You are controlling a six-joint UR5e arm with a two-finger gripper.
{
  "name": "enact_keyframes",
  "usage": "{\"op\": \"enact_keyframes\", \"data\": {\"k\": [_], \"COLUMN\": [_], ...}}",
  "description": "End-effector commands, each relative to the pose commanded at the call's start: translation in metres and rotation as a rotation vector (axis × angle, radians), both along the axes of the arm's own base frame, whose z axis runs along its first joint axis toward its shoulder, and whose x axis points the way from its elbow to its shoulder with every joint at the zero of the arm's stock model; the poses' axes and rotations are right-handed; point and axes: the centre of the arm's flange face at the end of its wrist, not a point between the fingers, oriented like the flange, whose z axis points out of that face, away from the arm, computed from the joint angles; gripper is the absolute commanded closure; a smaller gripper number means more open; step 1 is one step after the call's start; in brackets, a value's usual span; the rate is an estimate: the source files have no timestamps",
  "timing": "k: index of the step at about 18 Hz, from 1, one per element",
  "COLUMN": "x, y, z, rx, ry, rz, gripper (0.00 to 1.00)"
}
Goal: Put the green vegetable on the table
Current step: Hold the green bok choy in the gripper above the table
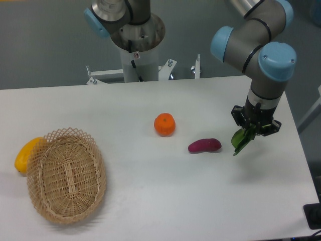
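1. Gripper (256,128): fingers closed around the green vegetable (242,140), which hangs above the table (165,191), right side;
2. Purple vegetable (204,145): lying just left of it; orange (164,124) farther left.

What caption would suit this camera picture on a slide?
Gripper holds the green vegetable above the white table, right of a purple vegetable, orange and basket.

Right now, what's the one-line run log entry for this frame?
gripper: shut on green vegetable | vegetable: hanging above table, right of purple vegetable | placement: not yet done
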Motion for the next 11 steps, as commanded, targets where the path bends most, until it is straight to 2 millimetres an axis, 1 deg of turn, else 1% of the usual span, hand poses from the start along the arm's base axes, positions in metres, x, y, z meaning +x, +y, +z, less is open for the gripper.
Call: {"op": "enact_keyframes", "data": {"k": [7,11], "x": [0.000,0.013], "y": [0.003,0.021], "z": [0.001,0.000], "rx": [-0.008,-0.007], "ry": [-0.001,-0.004], "rz": [-0.002,-0.015], "gripper": [0.70,0.70]}}
